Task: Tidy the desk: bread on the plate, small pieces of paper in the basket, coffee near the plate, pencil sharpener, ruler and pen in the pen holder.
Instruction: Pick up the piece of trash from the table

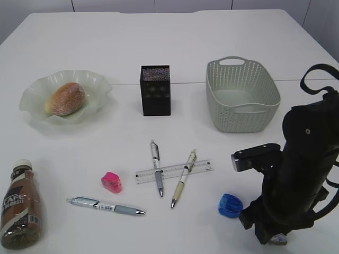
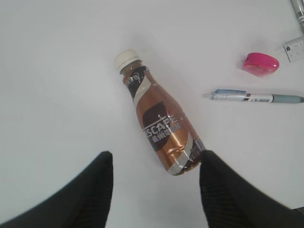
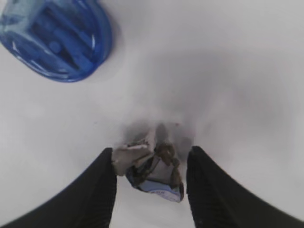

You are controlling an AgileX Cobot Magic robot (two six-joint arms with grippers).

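Observation:
The bread [image 1: 65,98] lies on the pale green plate [image 1: 32,100] at the far left. The brown coffee bottle [image 1: 20,211] lies on its side; in the left wrist view my left gripper [image 2: 156,187] is open high above the table. My right gripper [image 3: 151,178] is open, down at the table, its fingers on either side of a crumpled paper piece [image 3: 152,168]. The left finger touches the paper. The paper [image 1: 279,241] peeks out under the right arm. A blue sharpener [image 1: 230,205], a pink sharpener [image 1: 112,182], a ruler [image 1: 200,168] and three pens [image 1: 106,206] lie on the table.
The black pen holder [image 1: 155,90] stands at the centre back and the grey-green basket [image 1: 265,106] at the back right. Two pens [image 1: 157,168] cross the ruler. The blue sharpener [image 3: 57,38] lies just left of my right gripper.

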